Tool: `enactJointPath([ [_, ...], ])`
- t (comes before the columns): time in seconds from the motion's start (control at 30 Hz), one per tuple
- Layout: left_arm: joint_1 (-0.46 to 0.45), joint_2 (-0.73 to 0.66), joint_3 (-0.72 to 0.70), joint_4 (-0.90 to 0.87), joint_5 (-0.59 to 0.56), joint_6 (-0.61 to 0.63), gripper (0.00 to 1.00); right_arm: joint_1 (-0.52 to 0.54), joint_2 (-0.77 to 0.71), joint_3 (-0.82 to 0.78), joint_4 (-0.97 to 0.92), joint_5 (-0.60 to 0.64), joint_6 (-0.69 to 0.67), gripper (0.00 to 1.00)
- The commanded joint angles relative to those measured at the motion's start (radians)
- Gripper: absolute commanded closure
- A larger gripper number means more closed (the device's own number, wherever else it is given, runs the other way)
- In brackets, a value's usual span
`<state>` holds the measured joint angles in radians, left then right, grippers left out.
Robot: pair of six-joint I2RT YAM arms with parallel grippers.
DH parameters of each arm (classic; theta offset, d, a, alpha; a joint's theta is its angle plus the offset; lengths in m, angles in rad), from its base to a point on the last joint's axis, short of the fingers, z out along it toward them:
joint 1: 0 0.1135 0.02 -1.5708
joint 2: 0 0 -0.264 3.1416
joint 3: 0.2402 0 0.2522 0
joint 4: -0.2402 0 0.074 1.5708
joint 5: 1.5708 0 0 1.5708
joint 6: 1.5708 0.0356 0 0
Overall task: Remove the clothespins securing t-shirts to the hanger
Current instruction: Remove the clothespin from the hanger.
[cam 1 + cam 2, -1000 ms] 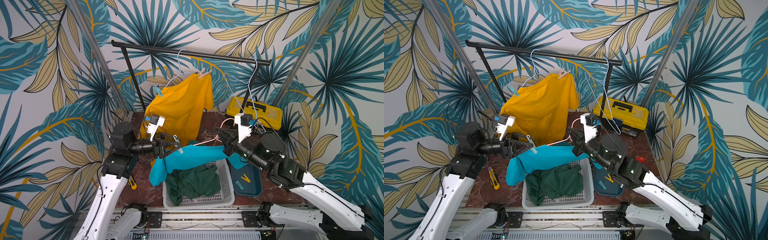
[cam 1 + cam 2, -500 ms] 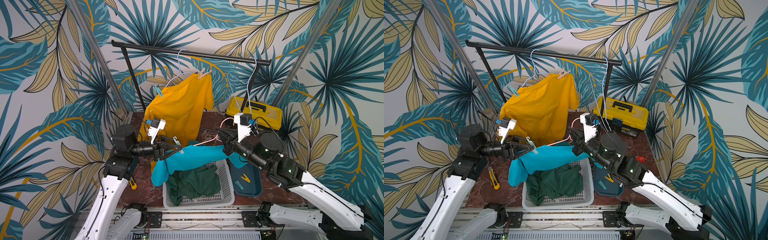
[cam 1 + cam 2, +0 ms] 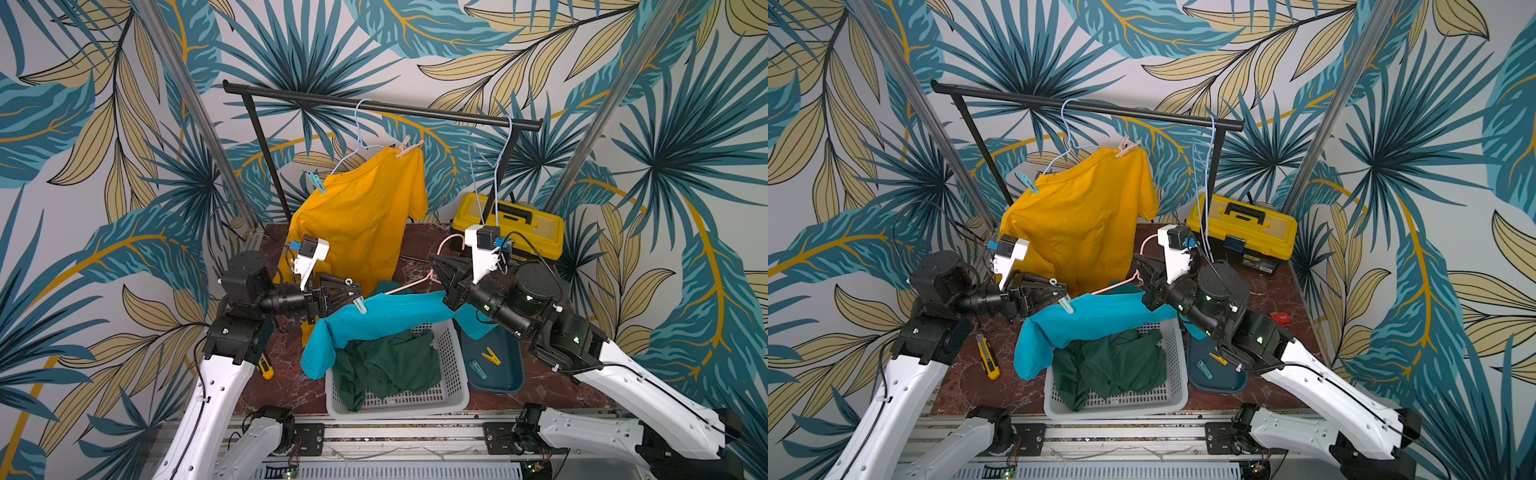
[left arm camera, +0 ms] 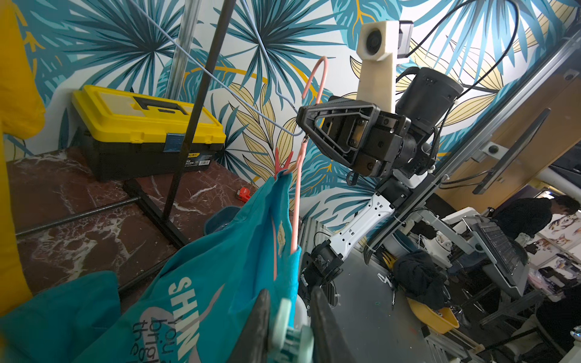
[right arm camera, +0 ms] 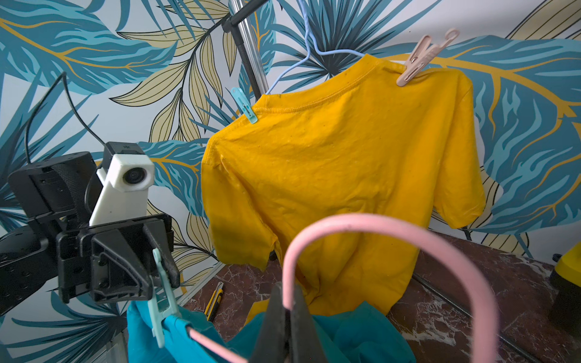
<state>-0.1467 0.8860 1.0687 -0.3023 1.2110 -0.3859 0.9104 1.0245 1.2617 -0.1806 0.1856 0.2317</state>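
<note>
Mint clothespin (image 3: pixel 360 305) on turquoise t-shirt (image 3: pixel 386 320), pinched by left gripper (image 3: pixel 355 293), right gripper (image 3: pixel 436 272) clamped on pink hanger (image 5: pixel 371 218).

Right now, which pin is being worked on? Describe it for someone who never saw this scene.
Above the basket, a turquoise shirt drapes from a pink hanger. A mint pin clips its end, between the left gripper's jaws. It alone is mint; the yellow shirt carries a teal pin and a tan pin.

Look at your pegs:
Tan peg (image 3: pixel 409 147), teal peg (image 3: pixel 316 183) on hanging yellow shirt (image 3: pixel 361 224); mint peg (image 3: pixel 359 305) pins turquoise shirt (image 3: pixel 386 318) to pink hanger (image 3: pixel 409 286); green shirt (image 3: pixel 386 365) heaped in basket (image 3: pixel 399 409).
</note>
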Motion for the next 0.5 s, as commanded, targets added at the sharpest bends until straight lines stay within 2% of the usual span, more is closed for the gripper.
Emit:
enactJointPath([
  [0.0, 0.007, -0.017, 0.003, 0.022, -0.031, 0.016, 0.80, -0.004, 0.012, 0.024, 0.045, -0.011, 0.018, 1.00],
  [0.13, 0.007, -0.031, 0.024, 0.022, -0.134, 0.029, 0.81, -0.003, 0.041, 0.045, 0.028, -0.011, 0.012, 1.00],
  [0.33, 0.008, -0.064, 0.097, -0.009, -0.307, 0.110, 0.81, -0.004, 0.106, 0.088, 0.017, -0.025, 0.008, 1.00],
  [0.47, 0.007, -0.084, 0.137, -0.008, -0.326, 0.114, 0.81, -0.004, 0.147, 0.121, 0.016, -0.020, -0.011, 1.00],
])
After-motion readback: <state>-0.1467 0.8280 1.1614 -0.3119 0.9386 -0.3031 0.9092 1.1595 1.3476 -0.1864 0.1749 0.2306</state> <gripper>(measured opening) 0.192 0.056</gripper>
